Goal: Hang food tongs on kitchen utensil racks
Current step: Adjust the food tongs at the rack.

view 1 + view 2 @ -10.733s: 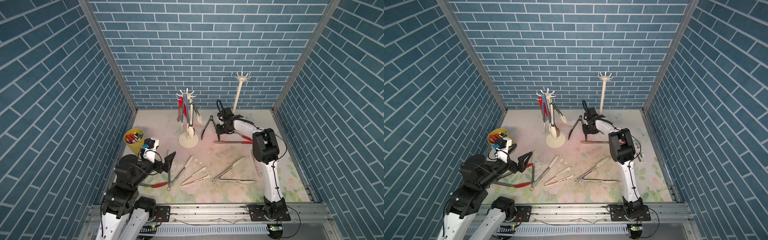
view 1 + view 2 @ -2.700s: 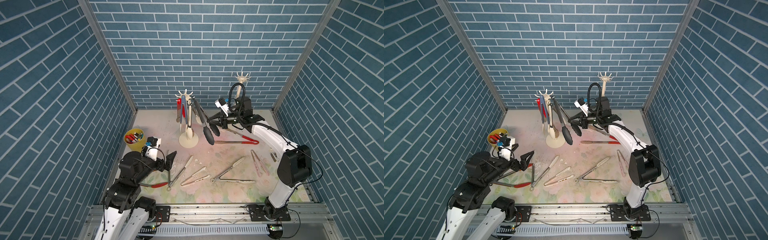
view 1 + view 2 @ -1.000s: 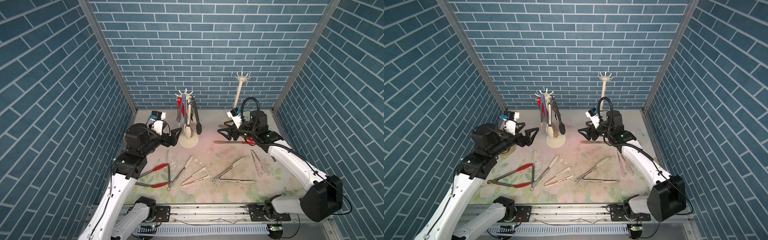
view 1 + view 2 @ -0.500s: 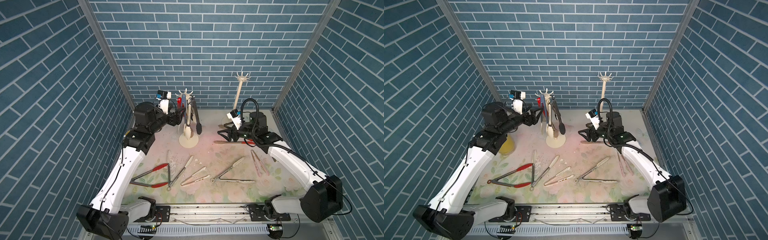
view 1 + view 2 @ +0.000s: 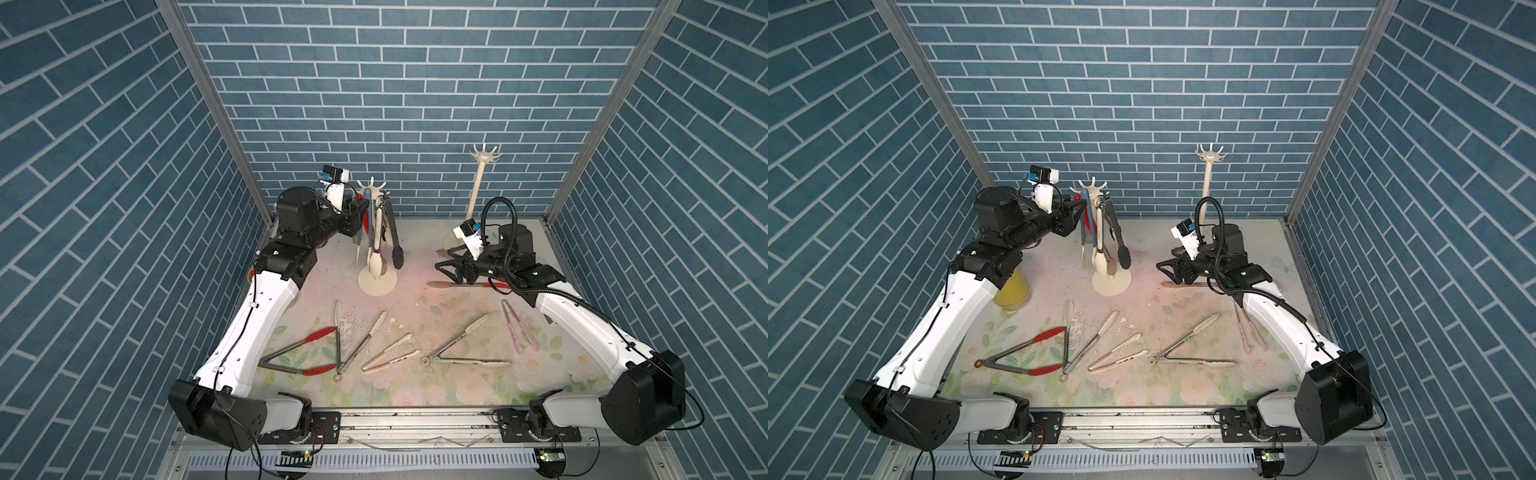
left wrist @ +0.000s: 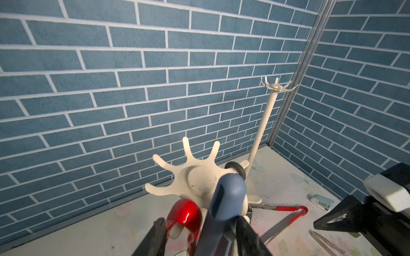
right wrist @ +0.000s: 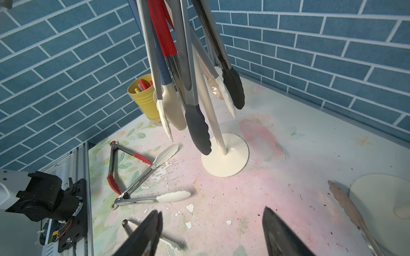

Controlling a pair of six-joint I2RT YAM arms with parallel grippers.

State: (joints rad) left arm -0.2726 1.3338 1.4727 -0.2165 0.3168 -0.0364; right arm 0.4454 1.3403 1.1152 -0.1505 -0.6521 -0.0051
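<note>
One rack base (image 5: 450, 242) behind right hand (image 5: 446, 272)

The curved red tongs (image 6: 184, 212) shine like glossy plastic. The slim blue tongs (image 6: 228, 192) look matt. The cream-tipped tongs (image 7: 137, 200) have shiny metal arms.

Loaded rack (image 5: 376, 284) centre-left: hanging tongs (image 5: 392, 237) crowd pole, tight gaps; bare rack (image 5: 478, 183) upper right, hooks free; mat (image 5: 415, 266) between racks open; loose tongs (image 5: 322, 333) litter lower middle; yellow cup (image 5: 1013, 286) blocks left edge.
</note>
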